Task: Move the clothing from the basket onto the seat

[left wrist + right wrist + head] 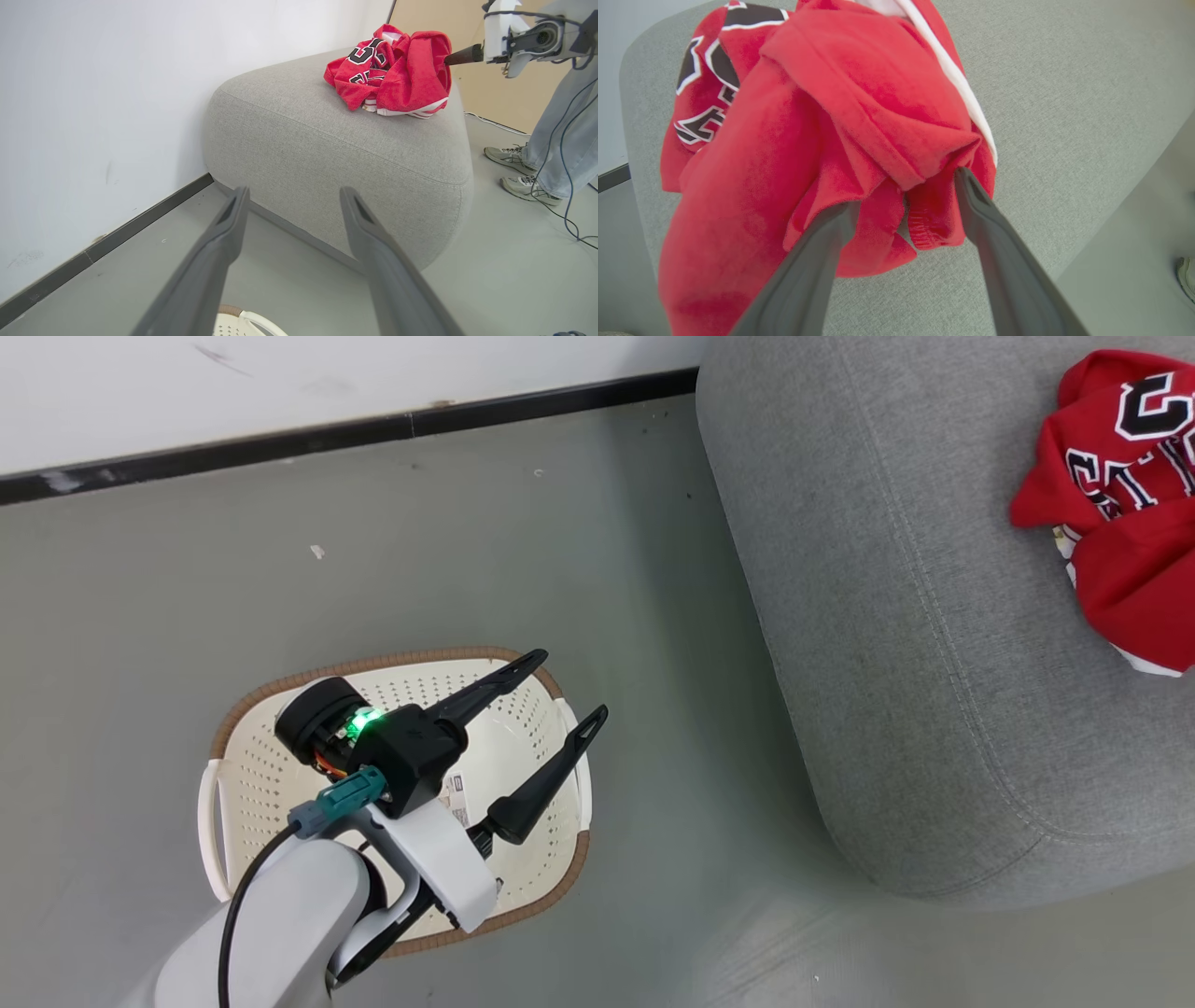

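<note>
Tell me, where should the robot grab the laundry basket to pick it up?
By a white side handle: it loops out from the laundry basket below the rim, leaving a gap a finger could probably slip into. Come down from above at that side, since the basket stands upright, mouth up.

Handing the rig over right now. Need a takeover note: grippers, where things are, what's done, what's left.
Grippers: left gripper open, empty, above the basket. Right gripper jaws apart, fingertips in the folds of the red clothing, not clamped.
Things: clothing bunched on the grey seat, jersey lettering showing.
Done: no clothing visible in the basket, though the left arm hides part of its floor.
Left: back the right gripper out without dragging cloth; check the hidden part of the basket. Note the person's legs beside the seat.
</note>
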`<state>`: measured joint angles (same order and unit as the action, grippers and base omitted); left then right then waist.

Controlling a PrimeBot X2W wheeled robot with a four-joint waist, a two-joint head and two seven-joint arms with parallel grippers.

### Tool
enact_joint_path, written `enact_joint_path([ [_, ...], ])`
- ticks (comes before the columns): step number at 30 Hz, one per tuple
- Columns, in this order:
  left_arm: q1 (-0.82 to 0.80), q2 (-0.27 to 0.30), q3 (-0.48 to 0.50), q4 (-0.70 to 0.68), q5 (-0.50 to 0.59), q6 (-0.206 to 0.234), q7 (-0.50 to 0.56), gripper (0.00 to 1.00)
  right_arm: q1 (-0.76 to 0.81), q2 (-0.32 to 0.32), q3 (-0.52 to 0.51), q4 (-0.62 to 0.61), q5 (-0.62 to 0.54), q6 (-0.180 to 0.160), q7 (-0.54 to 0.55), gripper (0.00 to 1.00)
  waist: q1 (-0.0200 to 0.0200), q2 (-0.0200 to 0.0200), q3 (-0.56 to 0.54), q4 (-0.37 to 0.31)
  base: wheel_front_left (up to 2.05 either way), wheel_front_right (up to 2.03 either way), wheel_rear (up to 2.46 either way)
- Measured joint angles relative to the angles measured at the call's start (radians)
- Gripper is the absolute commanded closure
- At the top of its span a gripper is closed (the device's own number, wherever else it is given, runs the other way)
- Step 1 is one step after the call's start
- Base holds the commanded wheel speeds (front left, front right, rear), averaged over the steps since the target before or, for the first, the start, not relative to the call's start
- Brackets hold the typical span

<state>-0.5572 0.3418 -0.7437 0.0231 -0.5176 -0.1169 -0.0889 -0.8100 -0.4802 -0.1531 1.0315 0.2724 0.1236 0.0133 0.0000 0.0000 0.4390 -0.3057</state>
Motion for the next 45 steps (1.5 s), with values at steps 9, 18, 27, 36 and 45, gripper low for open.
enact_joint_path([
  [9, 0.030, -0.012, 0.015, 0.033, -0.012, 0.001, -0.039, 0.00, -0.005, -0.067, 0.031, -0.036, 0.027, 0.000, 0.013, 0.00, 0.0000, 0.0000, -0.063, 0.000, 0.00, 0.00, 0.00],
  [18, 0.069, -0.021, 0.028, 0.067, -0.039, 0.016, -0.073, 0.00, 0.002, -0.097, 0.089, -0.108, 0.047, 0.000, 0.011, 0.00, 0.0000, 0.0000, -0.132, 0.010, 0.00, 0.00, 0.00],
  [27, 0.097, -0.030, 0.046, 0.091, -0.054, 0.035, -0.098, 0.00, 0.015, -0.107, 0.143, -0.204, 0.083, 0.000, -0.057, 0.00, 0.0000, 0.0000, -0.193, 0.025, 0.00, 0.00, 0.00],
  [36, 0.118, -0.031, 0.071, 0.105, -0.062, 0.053, -0.116, 0.00, 0.070, -0.102, 0.230, -0.341, 0.129, 0.000, -0.170, 0.00, 0.0000, 0.0000, -0.255, 0.051, 0.00, 0.00, 0.00],
  [45, 0.139, -0.025, 0.124, 0.109, -0.074, 0.085, -0.132, 0.00, 0.144, -0.098, 0.266, -0.420, 0.180, 0.000, -0.221, 0.00, 0.0000, 0.0000, -0.306, 0.088, 0.00, 0.00, 0.00],
])
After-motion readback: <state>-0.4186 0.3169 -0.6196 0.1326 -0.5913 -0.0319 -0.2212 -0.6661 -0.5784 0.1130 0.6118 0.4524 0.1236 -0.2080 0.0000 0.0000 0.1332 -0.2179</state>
